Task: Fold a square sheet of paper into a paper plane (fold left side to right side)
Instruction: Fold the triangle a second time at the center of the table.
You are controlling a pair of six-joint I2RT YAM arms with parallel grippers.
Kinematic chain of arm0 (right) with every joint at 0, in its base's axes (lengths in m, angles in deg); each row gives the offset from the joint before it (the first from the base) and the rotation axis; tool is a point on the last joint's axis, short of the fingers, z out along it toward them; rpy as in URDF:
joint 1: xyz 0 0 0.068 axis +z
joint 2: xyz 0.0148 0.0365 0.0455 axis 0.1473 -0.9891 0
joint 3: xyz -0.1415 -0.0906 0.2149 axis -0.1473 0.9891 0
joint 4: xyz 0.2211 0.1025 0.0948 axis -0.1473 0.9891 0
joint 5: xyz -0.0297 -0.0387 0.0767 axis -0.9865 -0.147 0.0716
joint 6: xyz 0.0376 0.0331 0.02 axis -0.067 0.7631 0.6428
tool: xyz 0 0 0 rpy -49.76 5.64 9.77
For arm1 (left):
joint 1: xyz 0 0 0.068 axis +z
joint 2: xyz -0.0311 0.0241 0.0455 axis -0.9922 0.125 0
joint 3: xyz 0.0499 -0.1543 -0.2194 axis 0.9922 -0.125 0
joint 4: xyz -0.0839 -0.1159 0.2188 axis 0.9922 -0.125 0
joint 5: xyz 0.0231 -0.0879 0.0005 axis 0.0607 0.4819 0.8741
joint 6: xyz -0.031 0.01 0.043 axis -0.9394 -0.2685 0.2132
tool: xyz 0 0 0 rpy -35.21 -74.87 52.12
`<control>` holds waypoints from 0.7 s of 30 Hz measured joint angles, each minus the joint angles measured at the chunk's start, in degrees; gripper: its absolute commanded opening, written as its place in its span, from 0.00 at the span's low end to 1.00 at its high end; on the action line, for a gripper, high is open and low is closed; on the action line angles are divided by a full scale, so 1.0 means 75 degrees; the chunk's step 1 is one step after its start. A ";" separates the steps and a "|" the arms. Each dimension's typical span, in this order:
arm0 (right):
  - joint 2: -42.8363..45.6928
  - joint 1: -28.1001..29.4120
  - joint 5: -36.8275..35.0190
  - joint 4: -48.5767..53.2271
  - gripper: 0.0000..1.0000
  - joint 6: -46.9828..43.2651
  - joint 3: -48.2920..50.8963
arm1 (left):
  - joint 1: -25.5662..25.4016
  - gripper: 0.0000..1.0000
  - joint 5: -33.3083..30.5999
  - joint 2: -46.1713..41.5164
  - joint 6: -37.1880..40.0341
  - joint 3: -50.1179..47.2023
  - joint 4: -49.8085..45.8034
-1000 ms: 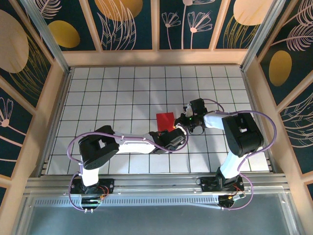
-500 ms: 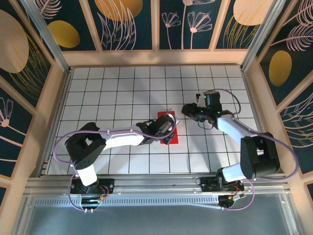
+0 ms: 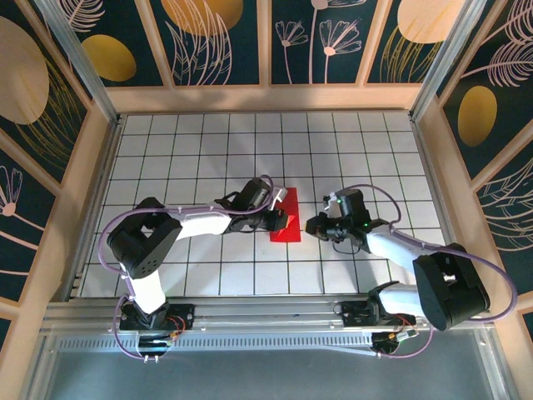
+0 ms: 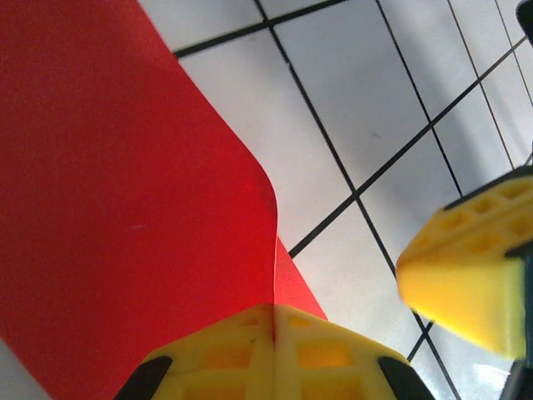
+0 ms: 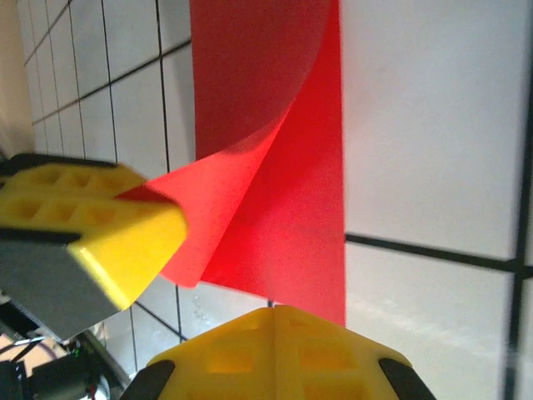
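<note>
The square sheet of paper [image 3: 290, 200] is bright red and lies on the white grid tiles at mid table. Its left part is lifted and curls over toward the right. My left gripper [image 3: 281, 220] is shut on that raised flap, and in the left wrist view the paper's [image 4: 125, 208] edge runs into the closed seam of the left gripper [image 4: 273, 310]. My right gripper [image 3: 311, 225] is shut, its tips [image 5: 272, 310] hovering by the flat paper's [image 5: 291, 217] near right edge. The left gripper's fingers [image 5: 100, 225] hold the flap to the left.
The right gripper's yellow finger [image 4: 466, 283] hovers close on the right of the flap. Wooden walls [image 3: 92, 167] ring the tiled table [image 3: 183, 150], and an aluminium rail [image 3: 266, 312] runs along the near edge by the arm bases.
The left arm turned its wrist at the paper's left side and lifted its edge over. The right gripper came forward from behind the paper to its right edge.
</note>
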 measured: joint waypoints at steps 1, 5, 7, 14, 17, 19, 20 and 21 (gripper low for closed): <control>-0.0108 0.0131 -0.0006 -0.0131 0.00 0.0087 0.0012 | 0.0012 0.00 0.0114 0.0058 -0.0134 -0.0067 0.0102; -0.0574 0.0388 -0.0079 -0.0510 0.00 0.0254 0.0012 | 0.0026 0.00 0.0393 0.0227 -0.0580 -0.0242 0.0393; -0.0804 0.0440 -0.0087 -0.0635 0.00 0.0303 0.0009 | 0.0038 0.00 0.0478 0.0239 -0.0769 -0.0353 0.0562; -0.1431 0.0662 -0.0093 -0.0863 0.00 0.0364 -0.0166 | 0.0172 0.00 0.0632 0.0242 -0.1209 -0.0589 0.0956; -0.1629 0.0731 -0.0096 -0.0988 0.00 0.0388 -0.0291 | 0.0178 0.00 0.0638 0.0242 -0.1306 -0.0592 0.1107; -0.1708 0.0764 -0.0099 -0.1032 0.00 0.0388 -0.0323 | 0.0178 0.00 0.0638 0.0242 -0.1343 -0.0592 0.1151; -0.1743 0.0769 -0.0108 -0.1035 0.00 0.0388 -0.0332 | 0.0178 0.00 0.0638 0.0242 -0.1346 -0.0592 0.1157; -0.1775 0.0775 -0.0119 -0.1035 0.00 0.0388 -0.0335 | 0.0178 0.00 0.0638 0.0242 -0.1352 -0.0592 0.1154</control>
